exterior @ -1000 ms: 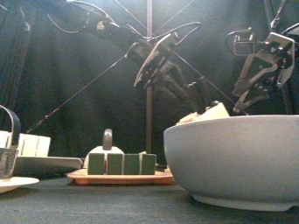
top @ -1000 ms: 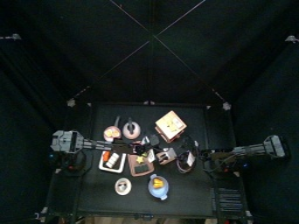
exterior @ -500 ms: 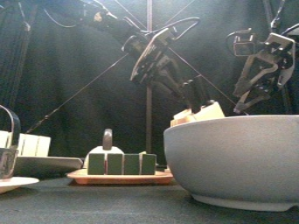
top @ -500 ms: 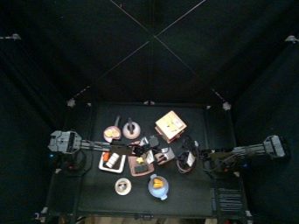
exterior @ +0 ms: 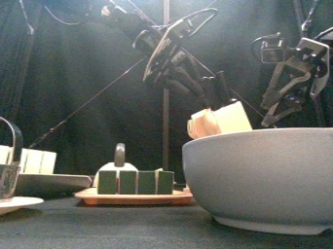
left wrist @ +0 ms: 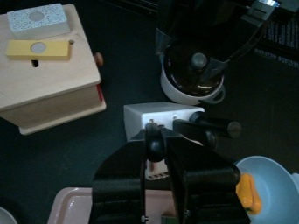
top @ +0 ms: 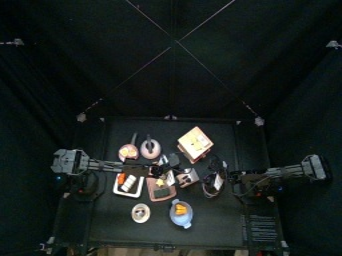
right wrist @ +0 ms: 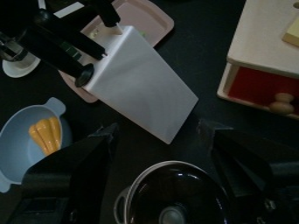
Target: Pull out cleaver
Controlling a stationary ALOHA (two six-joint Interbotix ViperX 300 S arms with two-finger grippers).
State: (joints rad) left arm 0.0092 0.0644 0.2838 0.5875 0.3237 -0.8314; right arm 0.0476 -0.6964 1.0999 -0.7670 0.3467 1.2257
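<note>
The white knife block (left wrist: 162, 117) has black handles (left wrist: 208, 129) sticking out of one end. My left gripper (left wrist: 153, 140) is shut on one handle, the cleaver's, as far as I can tell. The blade is hidden inside the block. In the front view the block (exterior: 223, 119) hangs tilted above the big bowl's rim, under the left arm (exterior: 166, 56). My right gripper (right wrist: 166, 144) stands open, and the lower corner of the block (right wrist: 140, 83) lies beyond its wide jaws. From above, the block (top: 189, 178) lies between both grippers.
A wooden box (left wrist: 47, 70) with a red drawer (right wrist: 263, 92) stands beside the block. Close around are a black pot (left wrist: 197, 70), a blue bowl (right wrist: 41, 131) holding something orange, and a pink tray (right wrist: 142, 22). The blue bowl looms large in the front view.
In the front view the knife block has risen a little higher above the bowl's rim, drawn up by the left arm. The right arm has hardly moved.
</note>
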